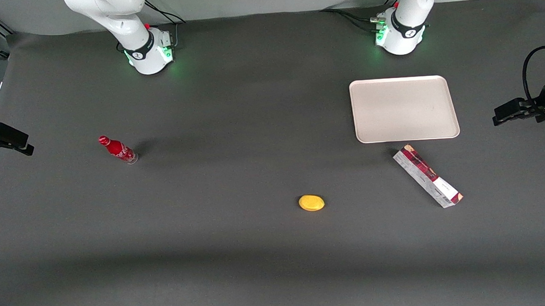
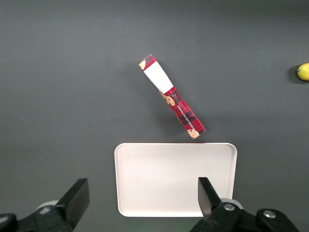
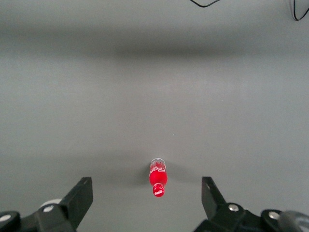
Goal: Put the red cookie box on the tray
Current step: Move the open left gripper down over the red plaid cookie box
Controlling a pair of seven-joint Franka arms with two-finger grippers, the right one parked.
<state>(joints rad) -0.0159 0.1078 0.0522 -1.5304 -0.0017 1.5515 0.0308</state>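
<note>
Jaws spread wide, gripper (image 2: 142,200) hangs above the tray (image 2: 145,164), holding nothing.

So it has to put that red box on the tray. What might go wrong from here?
The red cookie box lies slanted on the table, one end almost at the tray rim, so a careless grasp might nudge the tray. The gripper hangs open above the tray; its fingers would likely need turning to match the slant, or the box could twist or slip.

One tray (image 1: 404,108), one red cookie box (image 1: 427,176), one red bottle (image 1: 118,150), one yellow, perhaps lemon-like item (image 1: 311,202).
</note>
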